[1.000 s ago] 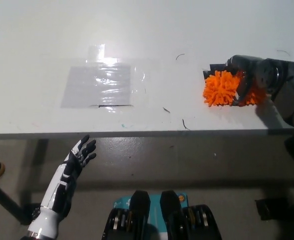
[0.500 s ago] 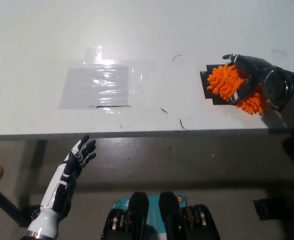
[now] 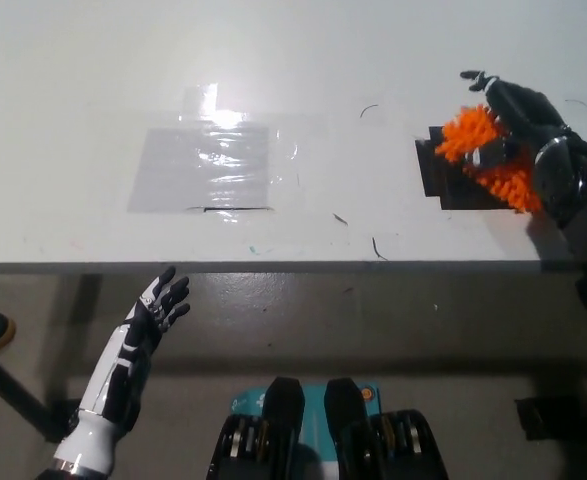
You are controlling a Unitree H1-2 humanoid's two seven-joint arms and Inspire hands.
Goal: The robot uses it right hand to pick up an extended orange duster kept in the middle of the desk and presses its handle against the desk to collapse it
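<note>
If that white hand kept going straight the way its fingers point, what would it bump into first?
Probably the desk's front edge: the open left hand points up toward it from below. Depth is unclear, so it might pass underneath instead.

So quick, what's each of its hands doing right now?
Left hand: open, holding nothing, hanging below the desk edge.
Right hand: shut on the orange duster, over the desk's right side.
</note>
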